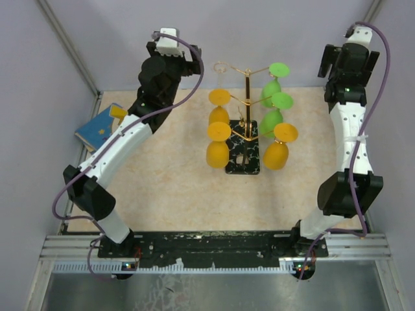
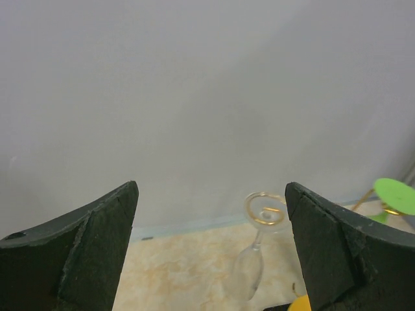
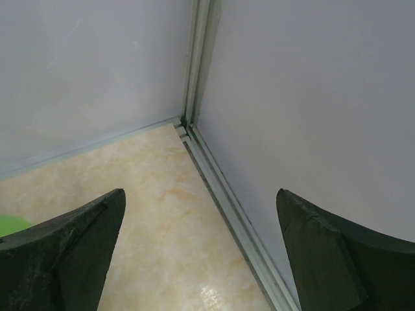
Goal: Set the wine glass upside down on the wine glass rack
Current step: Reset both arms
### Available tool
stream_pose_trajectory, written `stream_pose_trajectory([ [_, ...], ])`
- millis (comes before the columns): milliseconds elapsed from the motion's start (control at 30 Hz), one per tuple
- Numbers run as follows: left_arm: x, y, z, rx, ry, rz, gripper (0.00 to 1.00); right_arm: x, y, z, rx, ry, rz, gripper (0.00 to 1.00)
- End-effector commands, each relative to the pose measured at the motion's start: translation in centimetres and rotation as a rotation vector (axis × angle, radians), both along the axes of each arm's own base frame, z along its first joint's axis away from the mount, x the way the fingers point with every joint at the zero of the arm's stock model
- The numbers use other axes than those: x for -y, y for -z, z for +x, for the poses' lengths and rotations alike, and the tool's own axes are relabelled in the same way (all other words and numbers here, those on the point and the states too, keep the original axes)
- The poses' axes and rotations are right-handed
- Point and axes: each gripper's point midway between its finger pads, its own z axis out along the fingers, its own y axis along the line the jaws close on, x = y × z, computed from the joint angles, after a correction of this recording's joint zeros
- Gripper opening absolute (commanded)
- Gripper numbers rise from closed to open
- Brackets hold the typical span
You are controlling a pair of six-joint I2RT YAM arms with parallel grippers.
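**Clear glass hangs inverted on the gold wire rack**

The wine glass rack (image 1: pixel 249 146), thin gold wire with curled scroll ends on a flat black, white-veined base, stands mid-frame on the beige marbled desk (image 1: pixel 168 175); the wine glass (image 2: pixel 249 275), clear and slender, hangs bowl-down from a scroll at the rack's upper left; opaque orange glasses (image 1: pixel 218 129) and green glasses (image 1: pixel 275 97) hang alongside; the left claw (image 2: pixel 211 214) and right claw (image 3: pixel 200 220), both matte black, gape wide, holding nothing.

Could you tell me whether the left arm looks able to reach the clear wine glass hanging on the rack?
Probably yes: the open left gripper faces the clear wine glass, nothing between them.
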Motion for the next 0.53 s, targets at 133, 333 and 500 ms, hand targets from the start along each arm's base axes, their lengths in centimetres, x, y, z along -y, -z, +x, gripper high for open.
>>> stream_pose_trajectory([
  [133, -3.9, 2.2, 1.6, -0.074, -0.273, -0.028, 0.99, 1.5, -3.3, 0.1, 0.065, 0.040, -0.015, 0.99],
  [333, -4.1, 1.6, 1.6, -0.046, -0.281, -0.027, 0.99, 1.7, -2.6, 1.1, 0.042, 0.036, -0.027, 0.99],
  [500, -4.4, 1.7, 1.8, -0.052, -0.304, -0.030, 0.99, 1.9, -2.5, 1.4, 0.036, 0.036, -0.042, 0.99],
])
